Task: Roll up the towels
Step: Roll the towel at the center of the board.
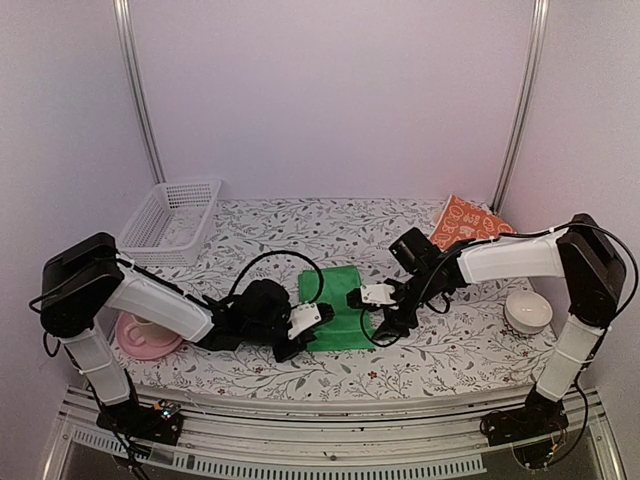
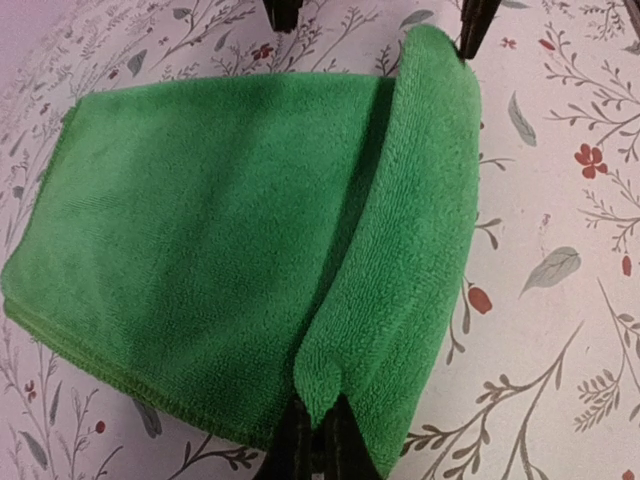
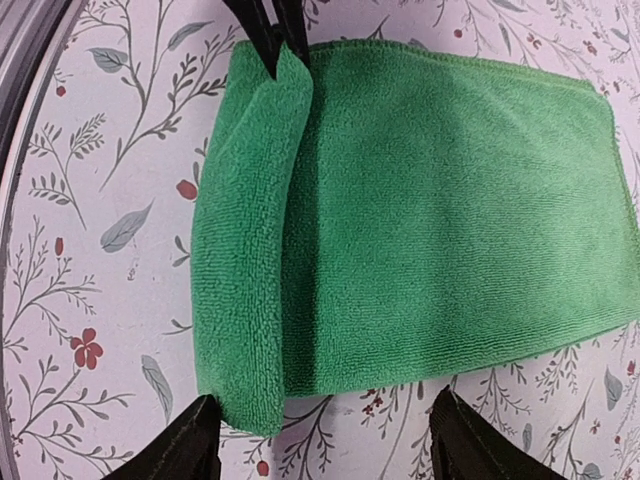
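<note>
The table (image 1: 290, 225) is flat under a matte cover printed with leaves and berries; a white lattice basket (image 1: 170, 220) stands well left of the green towel (image 1: 340, 290); that towel lies mid-table, plush terry folded into a rectangle, its near edge turned over into a soft rounded lip; the orange-red towel (image 1: 465, 222), patterned white, sits behind and right of it; bare cover rings the green towel's edges; the left gripper (image 2: 315, 445) pinches the lip's left end; the right gripper (image 3: 330, 450) stands spread wide at its right end, holding nothing.
</note>
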Controlling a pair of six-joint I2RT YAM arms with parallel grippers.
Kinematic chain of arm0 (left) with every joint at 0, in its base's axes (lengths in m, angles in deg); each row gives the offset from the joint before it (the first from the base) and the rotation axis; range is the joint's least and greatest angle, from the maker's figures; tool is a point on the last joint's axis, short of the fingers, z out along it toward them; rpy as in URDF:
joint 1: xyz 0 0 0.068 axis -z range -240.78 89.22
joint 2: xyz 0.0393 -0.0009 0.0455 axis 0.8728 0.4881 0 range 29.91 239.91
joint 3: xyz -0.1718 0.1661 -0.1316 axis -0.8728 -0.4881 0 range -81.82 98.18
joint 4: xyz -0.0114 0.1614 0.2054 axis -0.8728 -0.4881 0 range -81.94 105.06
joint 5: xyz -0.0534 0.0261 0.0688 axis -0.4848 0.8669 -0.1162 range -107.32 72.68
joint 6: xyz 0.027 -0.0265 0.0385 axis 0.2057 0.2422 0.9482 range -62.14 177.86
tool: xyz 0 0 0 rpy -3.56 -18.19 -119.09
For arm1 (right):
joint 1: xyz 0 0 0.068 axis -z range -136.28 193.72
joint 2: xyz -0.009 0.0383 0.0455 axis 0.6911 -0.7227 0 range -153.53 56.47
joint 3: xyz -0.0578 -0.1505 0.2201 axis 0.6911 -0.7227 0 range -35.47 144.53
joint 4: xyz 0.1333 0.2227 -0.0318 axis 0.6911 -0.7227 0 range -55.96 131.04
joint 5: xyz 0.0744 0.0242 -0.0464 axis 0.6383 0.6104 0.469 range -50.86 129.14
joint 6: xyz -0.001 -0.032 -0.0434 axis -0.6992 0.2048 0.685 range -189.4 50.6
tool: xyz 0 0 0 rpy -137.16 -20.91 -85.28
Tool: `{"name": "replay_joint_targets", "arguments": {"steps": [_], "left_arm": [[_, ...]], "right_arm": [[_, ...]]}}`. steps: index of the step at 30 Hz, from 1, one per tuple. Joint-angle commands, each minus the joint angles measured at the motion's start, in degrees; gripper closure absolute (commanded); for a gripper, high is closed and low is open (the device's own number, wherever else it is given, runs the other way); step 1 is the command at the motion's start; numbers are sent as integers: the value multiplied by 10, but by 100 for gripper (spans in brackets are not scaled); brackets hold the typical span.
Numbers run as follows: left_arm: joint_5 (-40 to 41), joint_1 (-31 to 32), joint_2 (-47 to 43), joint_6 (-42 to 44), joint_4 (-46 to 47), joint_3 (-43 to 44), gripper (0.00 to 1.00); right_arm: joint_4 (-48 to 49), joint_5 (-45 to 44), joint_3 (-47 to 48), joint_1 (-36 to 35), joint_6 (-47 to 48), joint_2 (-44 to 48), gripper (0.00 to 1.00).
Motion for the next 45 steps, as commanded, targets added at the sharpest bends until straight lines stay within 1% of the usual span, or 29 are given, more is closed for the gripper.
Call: {"name": "replay_joint_targets", "arguments": {"steps": [1, 7, 12, 14, 20, 26, 32, 37, 40, 42, 45], "left_arm": [[14, -9, 28, -10, -49, 14, 100], [17, -14, 28, -14, -52, 12, 100], [14, -16, 28, -17, -55, 12, 100], [14, -17, 27, -17, -55, 12, 100], [14, -19, 27, -20, -56, 12, 100], [11, -20, 26, -21, -56, 12, 100], [9, -20, 26, -24, -62, 14, 100], [25, -23, 26, -32, -64, 17, 100], [39, -25, 27, -37, -74, 23, 96], [44, -26, 27, -40, -78, 25, 89], [50, -27, 25, -44, -77, 24, 83]], "right_arm": [[37, 6, -17, 3, 24, 47, 27], [8, 87, -40, 3, 78, 80, 28], [-33, 113, -32, -10, 105, 69, 32], [-40, 114, -32, -20, 112, 61, 35], [-49, 107, -18, -37, 110, 29, 48], [-21, 74, -15, -37, 83, 5, 49], [-8, 67, -14, -37, 67, 0, 48], [1, 49, -14, -37, 62, -7, 48], [4, 37, -11, -37, 56, -17, 48], [5, 32, -9, -38, 52, -24, 48], [5, 22, -7, -37, 49, -31, 48]]}}
